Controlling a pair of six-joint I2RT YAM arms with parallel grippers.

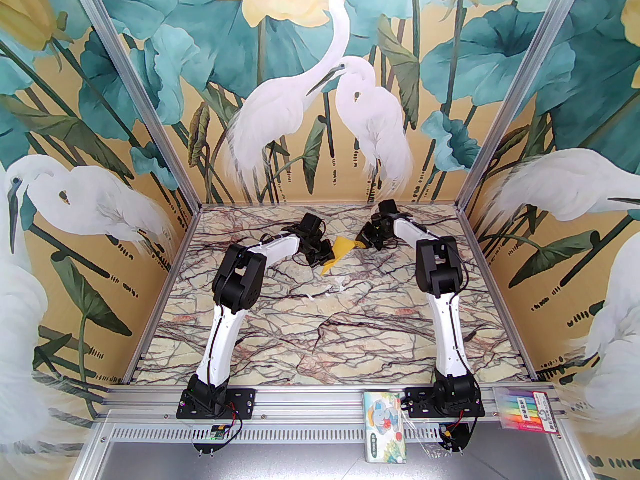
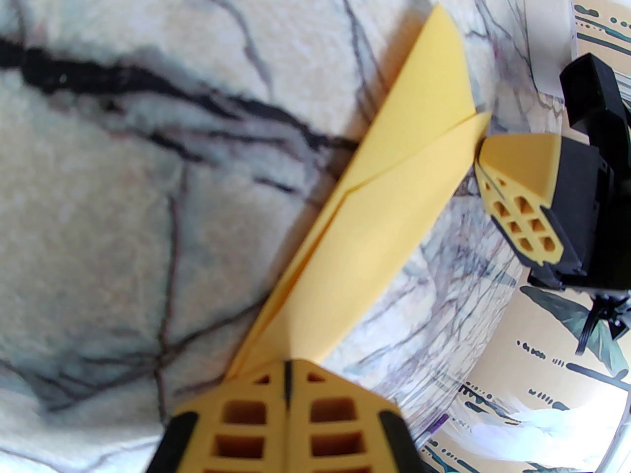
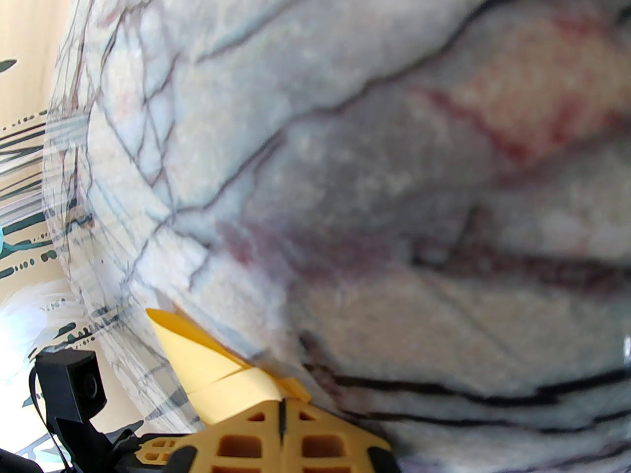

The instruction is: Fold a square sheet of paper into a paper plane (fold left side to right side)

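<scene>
Printed pack (image 1: 385, 425) sits on the near rail (image 1: 320, 393) between the arm bases (image 1: 210, 400). Beyond it, over the far middle of the worktop (image 1: 320, 338), the paper plane (image 1: 340, 250) is strung between both sets of jaws, with its long axis running near-left to far-right and its narrow end near-left. It's bright yellow, a slim dart with a centre crease and layered flaps, widening toward the far-right tail. Grip state: left jaws fully closed, fingertips (image 2: 273, 382) pinching the narrow end; right jaws likewise closed, fingertips (image 3: 273, 431) clamped on the tail corner.
</scene>
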